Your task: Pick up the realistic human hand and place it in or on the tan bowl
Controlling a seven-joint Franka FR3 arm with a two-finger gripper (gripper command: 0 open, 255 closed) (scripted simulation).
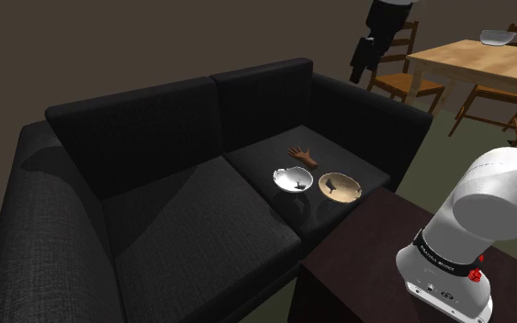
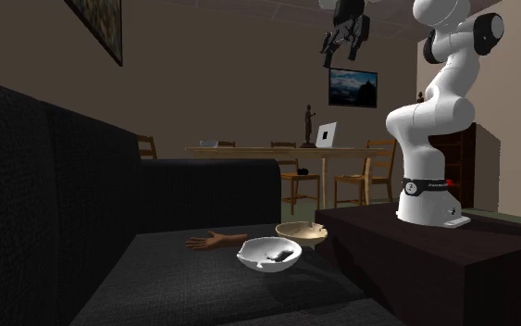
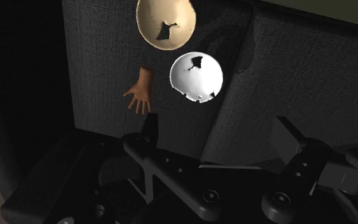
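Closest in the shoulder view stood the white arm [image 1: 488, 197] on its dark stand [image 1: 366, 271]. A black band round its base carried pale lettering too small to read, with a red mark beside it. Beyond lay a black sofa [image 1: 155, 220]. On the seat cushion nearest the stand, the brown human hand [image 1: 302, 154] lay flat just behind a white bowl [image 1: 293, 180], and the tan bowl [image 1: 342, 187] sat just beside that bowl. High above hung the black gripper [image 1: 361, 57], in front of a wooden table [image 1: 467, 64] with chairs.

From the second exterior view, the white bowl sat foremost, with the hand behind it, fingers pointing away from the tan bowl. No word on the arm's band could be made out there either.

Looking down in the wrist view, the claw's two fingers stood wide apart and clasped nothing. The hand lay on the cushion far below one fingertip, the two bowls beyond it.
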